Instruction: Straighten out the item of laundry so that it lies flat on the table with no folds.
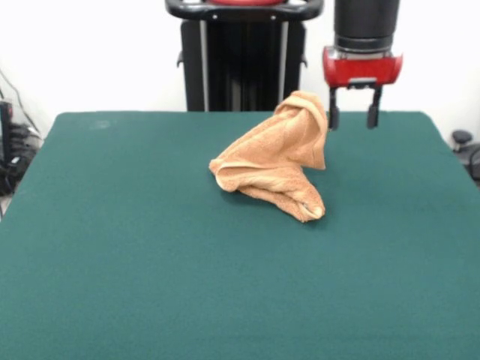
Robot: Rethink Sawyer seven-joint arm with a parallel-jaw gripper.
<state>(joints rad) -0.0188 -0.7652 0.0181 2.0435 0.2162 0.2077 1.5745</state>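
The light-orange towel [276, 159] lies bunched and folded in a heap on the dark green table [150, 247], a little right of centre, with one part standing up in a peak at its far right. My gripper [352, 118] hangs above the table just right of that peak, close to it but apart from it. Its two dark fingers [334, 117] point down with a gap between them and hold nothing. The towel's label is hidden.
The robot's black pedestal [241, 56] stands behind the table's far edge. Cables and dark gear [11, 146] sit off the table's left side, and a dark object [463, 146] off its right side.
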